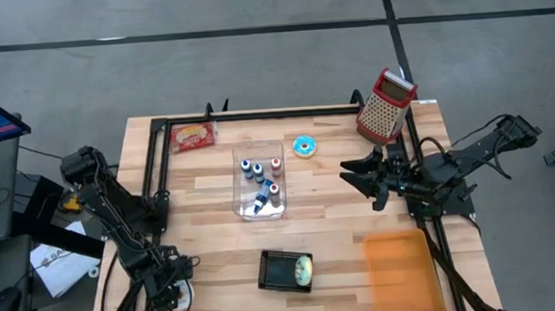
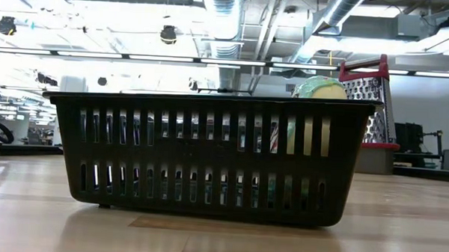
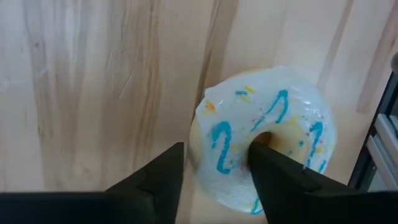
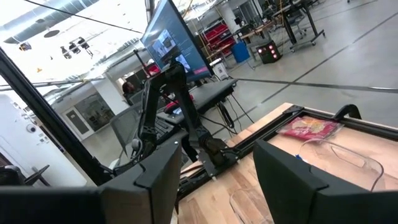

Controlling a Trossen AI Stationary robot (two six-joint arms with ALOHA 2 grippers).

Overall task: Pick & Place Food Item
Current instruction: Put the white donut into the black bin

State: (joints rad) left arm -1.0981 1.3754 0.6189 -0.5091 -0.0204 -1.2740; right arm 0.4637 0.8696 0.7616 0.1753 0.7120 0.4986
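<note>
The doughnut (image 3: 298, 118), white-iced with blue stripes and flecks of sprinkles, lies flat on the pale wood of the bench (image 3: 93, 81). The left gripper (image 3: 217, 149) points steeply down on it. Its jaws are parted and straddle one side of the ring: one finger (image 3: 273, 180) sits at the hole, the other just outside the rim. Whether they press the icing yet I cannot tell.

From above, the left gripper (image 1: 174, 282) is low over the bench's near left corner. The black basket (image 1: 277, 269) stands well off to one side of those jaws and holds a round pale-green item (image 1: 303, 270).

The right gripper (image 1: 361, 177) hangs level above the bench, jaws open and empty, pointing across a clear tray of small bottles (image 1: 260, 181). Another blue-and-white ring (image 1: 304, 146) lies near those jaws, and a red-handled grater (image 1: 385, 104) stands behind them.
</note>
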